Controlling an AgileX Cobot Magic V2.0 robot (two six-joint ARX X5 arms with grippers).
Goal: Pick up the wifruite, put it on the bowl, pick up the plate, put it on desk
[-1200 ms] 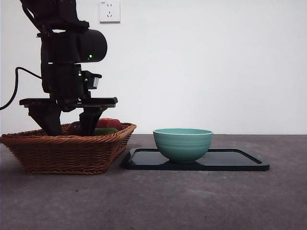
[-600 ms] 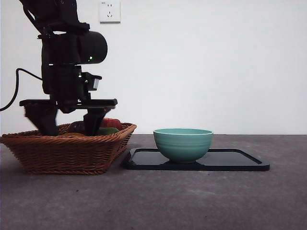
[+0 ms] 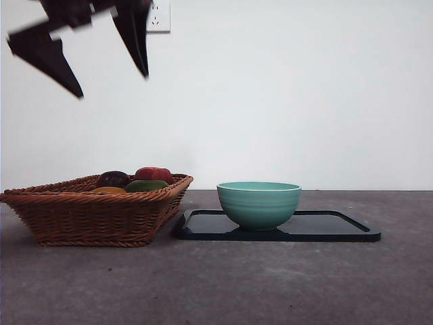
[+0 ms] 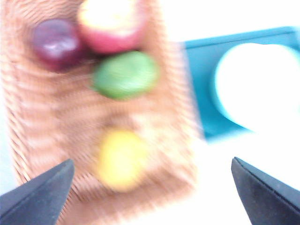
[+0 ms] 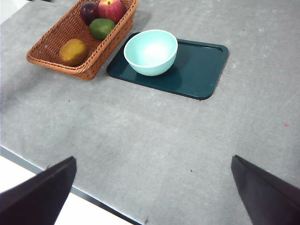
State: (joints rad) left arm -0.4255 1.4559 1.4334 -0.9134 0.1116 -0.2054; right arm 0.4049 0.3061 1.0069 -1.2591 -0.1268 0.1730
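Observation:
The wifruite (image 5: 73, 51), a dull orange-brown fruit, lies in the wicker basket (image 5: 56, 40). In the front view only its top (image 3: 108, 191) shows over the rim, and it is a yellow blur in the left wrist view (image 4: 119, 157). My left gripper (image 3: 111, 78) hangs high above the basket, open and empty, its jaws wide apart in its own view (image 4: 151, 161). The pale teal bowl (image 3: 258, 203) stands empty on the flat dark tray (image 3: 325, 227); it also shows in the right wrist view (image 5: 150, 51). My right gripper (image 5: 153, 158) is open and empty, high over the desk (image 5: 164, 136).
The basket (image 3: 88, 217) also holds a red fruit (image 3: 154, 173), a dark purple fruit (image 3: 112, 179) and a green fruit (image 3: 145, 185). The tray (image 5: 201, 65) lies right beside the basket. The table's near edge (image 5: 93, 199) shows in the right wrist view.
My left gripper has risen from inside the basket to high above it, open and with nothing in it. The fruits stay in the basket.

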